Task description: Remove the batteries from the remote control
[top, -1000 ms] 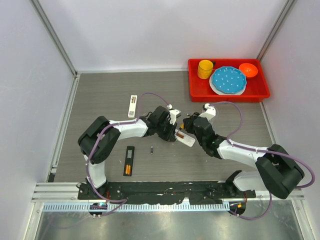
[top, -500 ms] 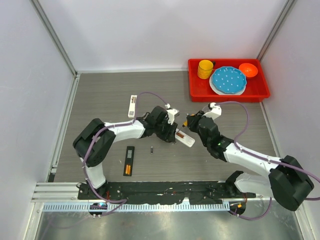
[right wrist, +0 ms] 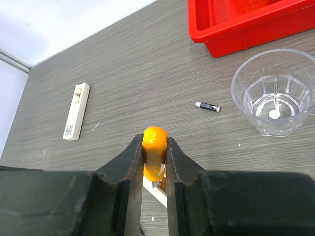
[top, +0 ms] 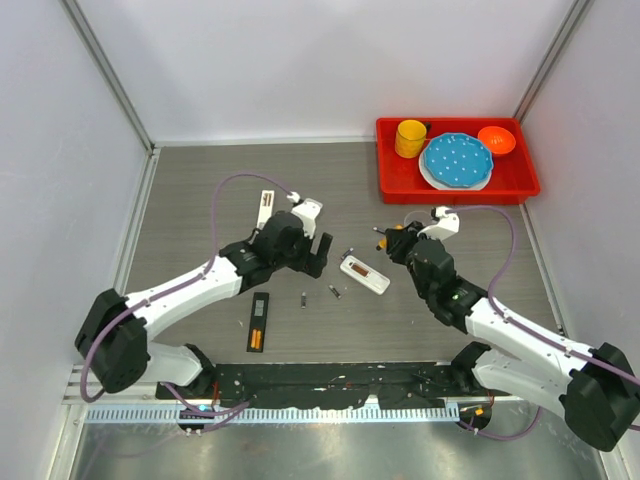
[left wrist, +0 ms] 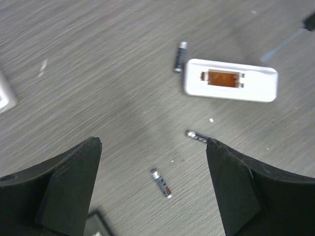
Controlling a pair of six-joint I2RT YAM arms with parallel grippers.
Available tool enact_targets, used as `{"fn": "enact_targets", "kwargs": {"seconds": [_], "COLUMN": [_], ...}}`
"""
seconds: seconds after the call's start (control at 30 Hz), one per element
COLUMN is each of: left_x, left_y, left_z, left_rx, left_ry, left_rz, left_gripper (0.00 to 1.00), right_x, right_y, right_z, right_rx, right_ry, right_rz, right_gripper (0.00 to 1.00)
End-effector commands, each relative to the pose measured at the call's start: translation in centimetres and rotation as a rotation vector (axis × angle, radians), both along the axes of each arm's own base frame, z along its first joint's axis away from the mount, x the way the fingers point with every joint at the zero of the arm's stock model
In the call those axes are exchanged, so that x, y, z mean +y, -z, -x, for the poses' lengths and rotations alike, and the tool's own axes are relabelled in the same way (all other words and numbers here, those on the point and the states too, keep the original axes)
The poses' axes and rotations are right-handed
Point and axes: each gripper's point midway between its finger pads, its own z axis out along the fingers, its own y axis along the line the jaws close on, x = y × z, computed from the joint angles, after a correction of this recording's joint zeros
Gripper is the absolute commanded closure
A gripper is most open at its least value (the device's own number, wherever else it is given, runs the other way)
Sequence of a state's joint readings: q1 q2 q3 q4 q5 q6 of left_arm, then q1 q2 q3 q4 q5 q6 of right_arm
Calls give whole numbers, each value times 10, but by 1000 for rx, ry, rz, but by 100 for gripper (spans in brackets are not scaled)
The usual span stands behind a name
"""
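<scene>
The white remote control [top: 364, 274] [left wrist: 230, 81] lies face down mid-table, its compartment open and orange-brown inside. Four loose batteries lie round it on the table: one [top: 346, 255] [left wrist: 180, 57] by its far end, one [top: 335, 291] [left wrist: 197, 136] just in front of it, one [top: 303, 298] [left wrist: 161, 183] further left, one further back. My left gripper [top: 318, 252] [left wrist: 153, 147] hangs open and empty above and left of the remote. My right gripper [top: 393, 240] [right wrist: 154, 143] is shut on the orange handle of a screwdriver [right wrist: 154, 150], right of the remote.
A black remote [top: 259, 321] with an orange cell lies front left. A white slim piece [top: 265, 212] [right wrist: 77, 118] lies further back. A clear cup [right wrist: 274, 104] stands right of the right gripper. The red tray [top: 400, 185] [right wrist: 236, 29] with dishes is back right.
My left gripper has opened and drawn back to the left, away from the remote, and two batteries now show beside it. My right gripper has shifted right with the screwdriver.
</scene>
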State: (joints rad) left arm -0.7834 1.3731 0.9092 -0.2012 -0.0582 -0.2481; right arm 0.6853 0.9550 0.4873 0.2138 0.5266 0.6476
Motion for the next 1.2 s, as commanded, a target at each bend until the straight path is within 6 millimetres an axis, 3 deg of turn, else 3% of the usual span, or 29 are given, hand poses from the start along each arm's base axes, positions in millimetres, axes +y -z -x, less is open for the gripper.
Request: {"fn": "enact_targets", "kwargs": {"seconds": [0.0, 0.23, 0.47, 0.6, 0.7, 1.0, 1.1, 1.13, 1.17], "left_x": [58, 104, 143, 149, 137, 131, 129, 127, 126], "left_y": [-2, 19, 54, 72, 92, 123, 129, 131, 129], "left_z": [0, 27, 75, 90, 100, 101, 99, 97, 95], "left_rx": [-4, 143, 306, 357, 423, 489, 489, 487, 482], "left_ry": [-265, -530, -669, -688, -634, -584, -557, -552, -547], "left_rz": [-126, -205, -304, -300, -255, -315, -332, -335, -335], "left_gripper": [8, 4, 3, 6, 11, 31, 53, 68, 74], "right_x": [-8, -11, -15, -14, -11, -15, -19, -21, -21], "right_y": [-2, 3, 6, 12, 16, 13, 16, 14, 15], "right_z": [4, 10, 13, 15, 15, 16, 18, 18, 19], "right_rx": [-22, -26, -28, -27, -21, -30, -27, -32, -30], "right_ry": [14, 1, 1, -4, -12, -6, 5, 12, 13], "right_rz": [12, 18, 25, 12, 8, 19, 27, 25, 28], "right_gripper": [99, 99, 99, 99, 99, 99, 99, 99, 99]}}
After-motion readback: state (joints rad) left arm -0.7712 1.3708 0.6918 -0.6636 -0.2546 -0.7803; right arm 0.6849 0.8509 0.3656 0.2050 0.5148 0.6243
